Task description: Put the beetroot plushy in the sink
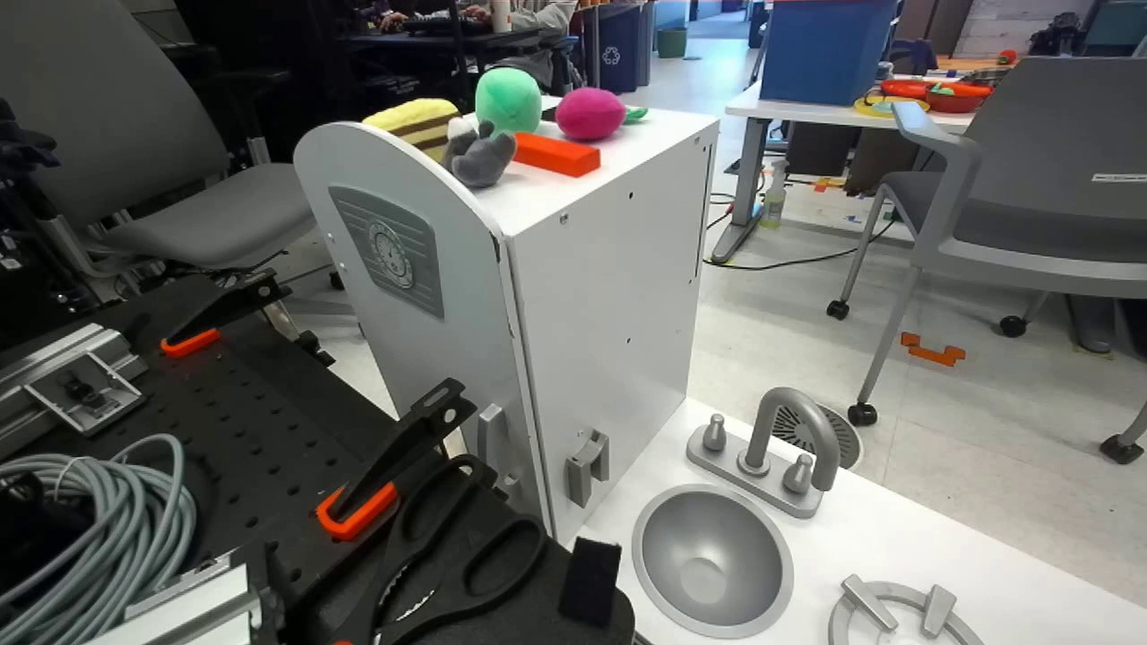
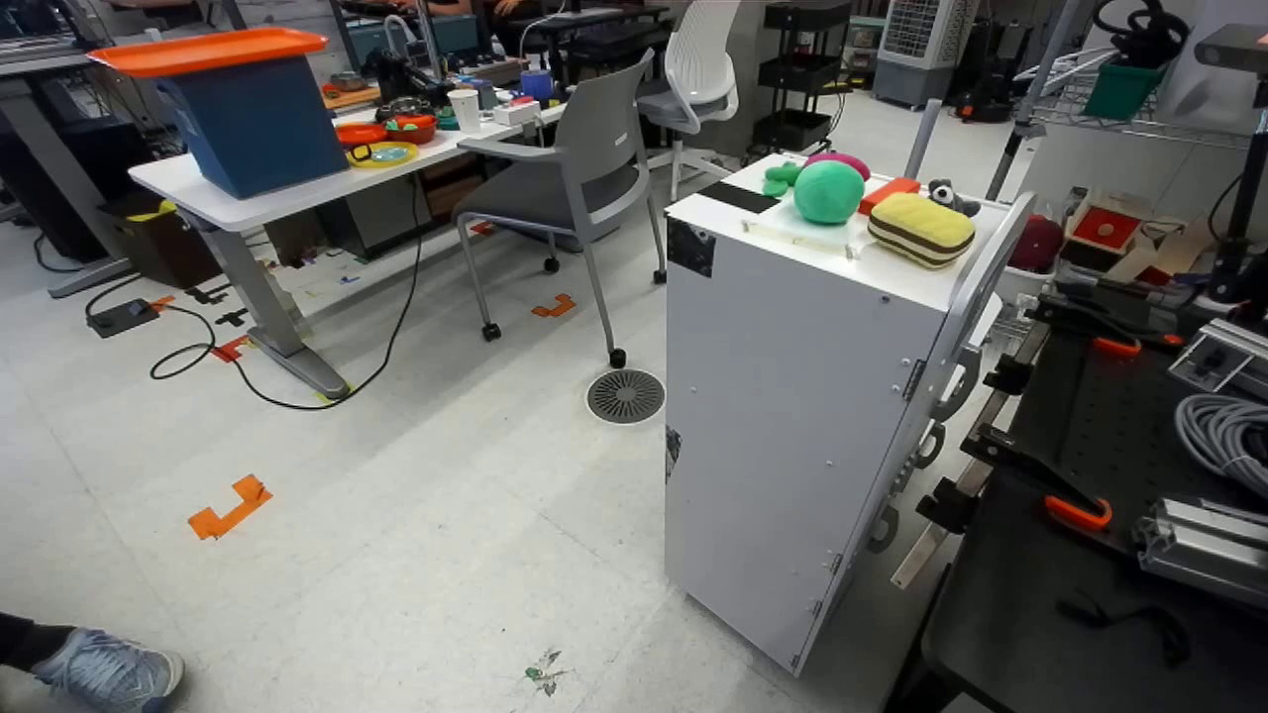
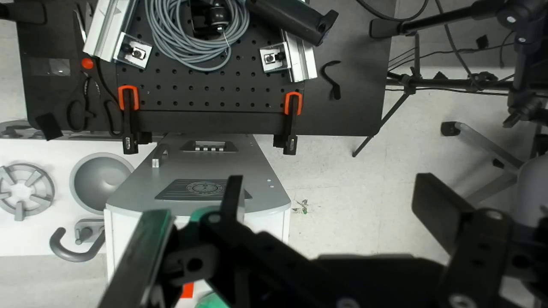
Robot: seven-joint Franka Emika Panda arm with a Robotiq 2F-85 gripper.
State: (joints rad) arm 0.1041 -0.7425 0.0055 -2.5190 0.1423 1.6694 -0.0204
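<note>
The beetroot plushy (image 1: 590,114) is a magenta rounded toy with a green leaf, lying on top of the tall white toy cabinet. It also shows there in an exterior view (image 2: 842,163), partly behind the green ball. It is not visible in the wrist view. The sink (image 1: 712,560) is a round grey basin beside the cabinet, with an arched grey faucet (image 1: 793,430); the basin also shows in the wrist view (image 3: 100,179). My gripper (image 3: 332,196) shows only in the wrist view, open with its fingers wide apart and nothing between them, seen over cabinet front and floor.
On the cabinet top (image 1: 659,134) stand a green ball (image 1: 508,100), a yellow toy (image 1: 417,121), a grey plush (image 1: 481,157) and an orange block (image 1: 557,154). A black table with clamps, scissors (image 1: 448,546) and cable (image 1: 116,511) borders the cabinet. A toy burner (image 3: 25,192) lies beside the sink.
</note>
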